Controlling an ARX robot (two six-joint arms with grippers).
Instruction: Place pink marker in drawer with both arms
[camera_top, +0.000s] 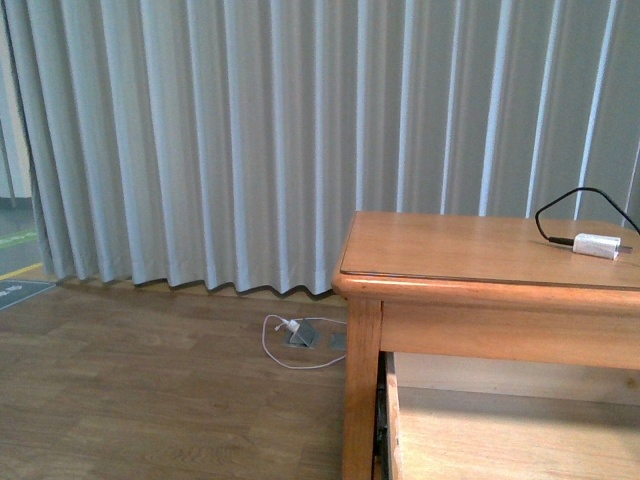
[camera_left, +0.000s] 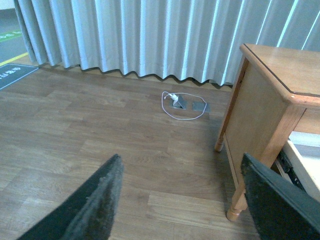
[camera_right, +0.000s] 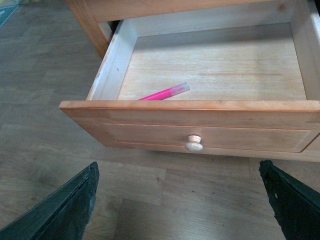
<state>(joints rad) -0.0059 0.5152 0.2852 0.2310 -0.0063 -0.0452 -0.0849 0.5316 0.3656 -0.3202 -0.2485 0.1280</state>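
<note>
The pink marker (camera_right: 164, 93) lies flat on the floor of the open drawer (camera_right: 200, 127), close behind the front panel and left of the round knob (camera_right: 194, 143). My right gripper (camera_right: 180, 200) hangs open above the wooden floor in front of the drawer, with nothing between its fingers (camera_right: 75, 202). My left gripper (camera_left: 182, 197) is open too, over the floor to the left of the table leg (camera_left: 255, 165), holding nothing. In the front view only the drawer's inside (camera_top: 500, 435) shows under the tabletop, and neither arm appears there.
A white charger block (camera_top: 596, 245) with a black cable lies on the tabletop (camera_top: 450, 250). A floor socket with a white cable (camera_left: 182, 102) sits near the grey curtain (camera_top: 250, 130). The drawer's side rail (camera_left: 290, 162) shows beside the table leg.
</note>
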